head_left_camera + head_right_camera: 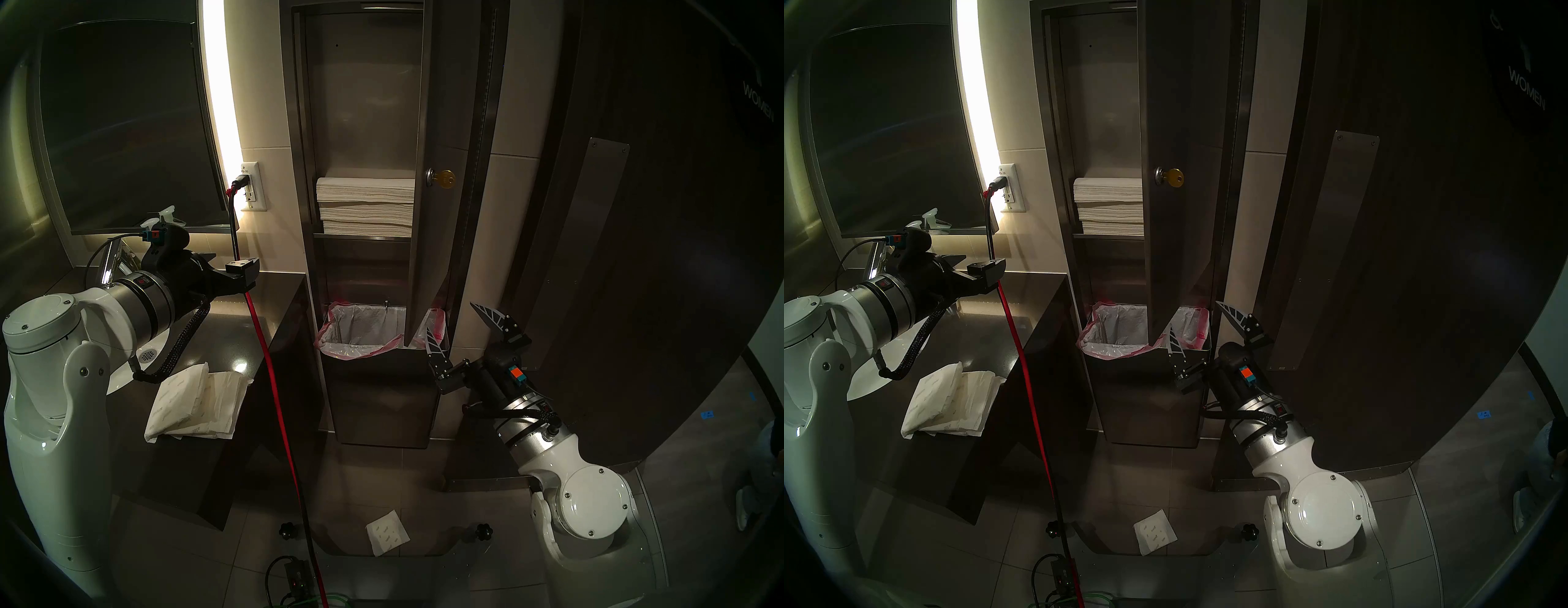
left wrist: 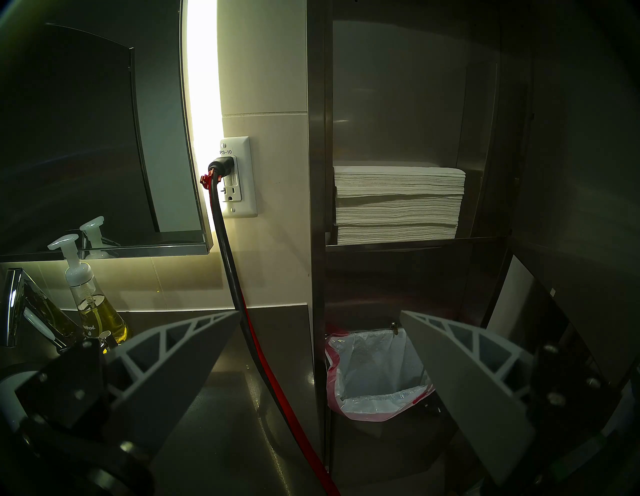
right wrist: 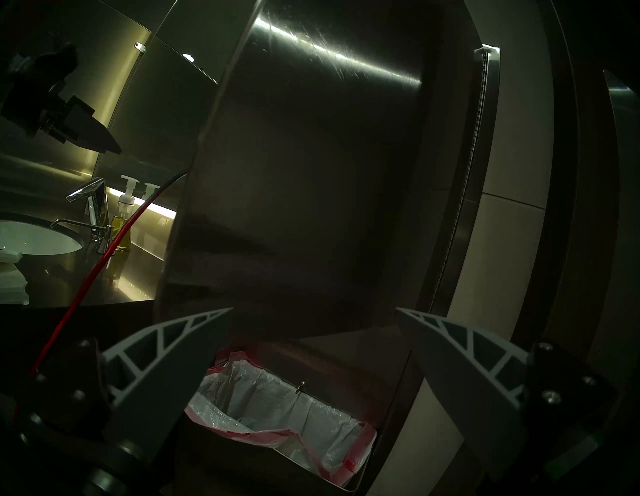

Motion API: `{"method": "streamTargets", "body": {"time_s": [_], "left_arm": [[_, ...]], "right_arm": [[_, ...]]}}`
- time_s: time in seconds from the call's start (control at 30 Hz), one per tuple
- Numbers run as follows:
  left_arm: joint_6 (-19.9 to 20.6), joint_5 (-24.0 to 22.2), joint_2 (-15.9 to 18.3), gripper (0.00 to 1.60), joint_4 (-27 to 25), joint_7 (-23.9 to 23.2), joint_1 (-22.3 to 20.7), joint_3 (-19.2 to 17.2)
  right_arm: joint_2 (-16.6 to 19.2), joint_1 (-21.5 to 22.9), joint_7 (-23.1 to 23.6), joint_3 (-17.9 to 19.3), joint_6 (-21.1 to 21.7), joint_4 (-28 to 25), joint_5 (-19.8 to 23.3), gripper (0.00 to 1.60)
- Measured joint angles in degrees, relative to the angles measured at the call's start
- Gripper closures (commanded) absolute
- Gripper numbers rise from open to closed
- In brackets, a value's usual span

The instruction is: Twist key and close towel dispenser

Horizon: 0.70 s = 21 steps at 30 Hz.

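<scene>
Towel dispenser (image 1: 360, 127) on the wall has its long door (image 1: 428, 237) swung open with the gold key (image 1: 445, 178) sticking out, while the right gripper (image 1: 462, 335) below and the left gripper (image 2: 313, 350) are both wide open, holding nothing.

The left arm bends at the elbow and holds its left end effector (image 2: 318, 318) roughly level, fingers spread wide and empty, while the right arm reaches up from low on the robot's right, its right end effector (image 1: 456, 329) tilted slightly upward with fingers likewise parted and empty.
</scene>
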Motion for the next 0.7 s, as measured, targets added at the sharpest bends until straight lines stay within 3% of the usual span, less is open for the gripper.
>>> {"method": "streamTargets", "body": {"time_s": [0.4,0.7], "left_arm": [[0.0,-0.2,0.1,0.00,0.0,0.2,0.1,0.0],[0.0,-0.4,0.2,0.00,0.0,0.3,0.1,0.0]], "right_arm": [[0.1,5.8,1.2,-0.7,0.2,3.7,-0.7,0.00],[-0.5,10.8,1.4,0.8,1.9,5.0,-1.2,0.00]]}}
